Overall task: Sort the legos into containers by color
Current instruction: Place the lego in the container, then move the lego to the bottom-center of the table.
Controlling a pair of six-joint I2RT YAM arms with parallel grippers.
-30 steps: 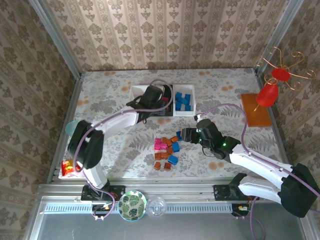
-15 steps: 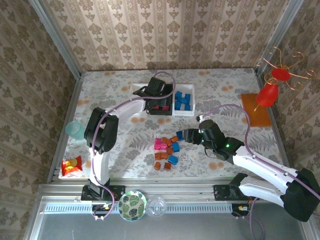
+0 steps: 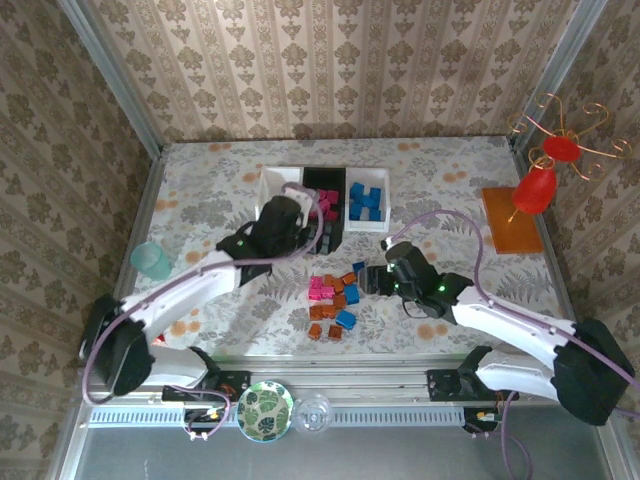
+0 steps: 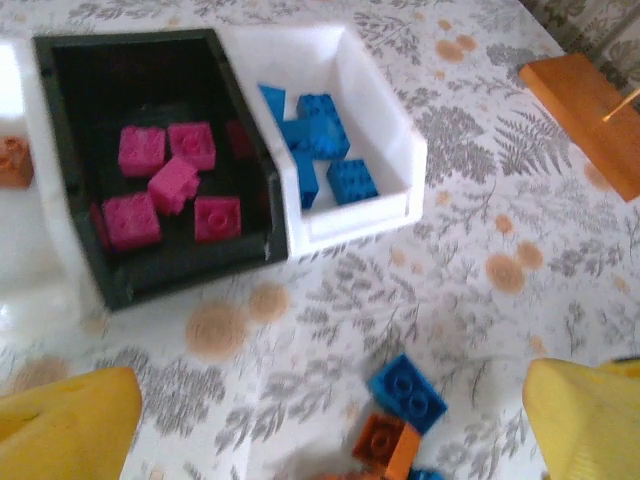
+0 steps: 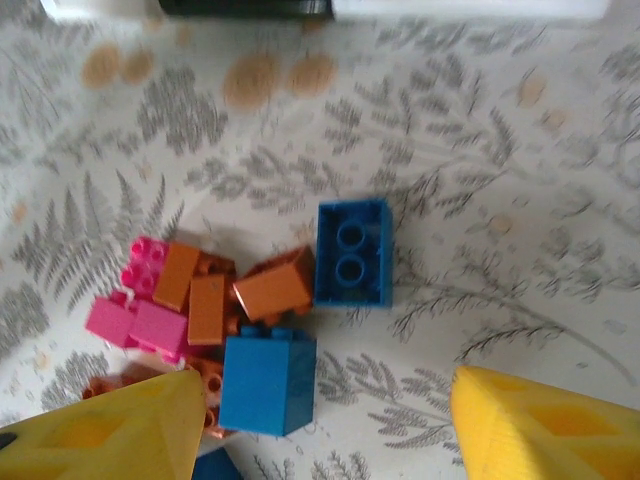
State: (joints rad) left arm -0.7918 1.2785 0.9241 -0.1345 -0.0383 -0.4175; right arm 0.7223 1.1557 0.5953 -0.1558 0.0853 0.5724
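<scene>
Your left gripper hangs with its jaws spread wide and nothing between them, just on the near side of the containers. Your right gripper is likewise parted and empty, poised over the pile of loose legos.

The floral table carries the three joined bins toward the middle of its far edge. The black bin in the centre holds magenta bricks, the right white bin holds blue ones, and the left white bin shows one orange-brown brick. The pile lies between the bins and the near edge, with all three colours mixed and touching.

Sorting looks partly done, and you appear to be at the start of another pick. In the right wrist view a blue brick sits between the fingers. It touches an orange-brown brick beyond it, and a two-stud blue brick lies just beside that one.

For the next move, bring the right jaws down squarely over one blue brick. Close without catching its neighbour, then carry it to the right white bin.
</scene>
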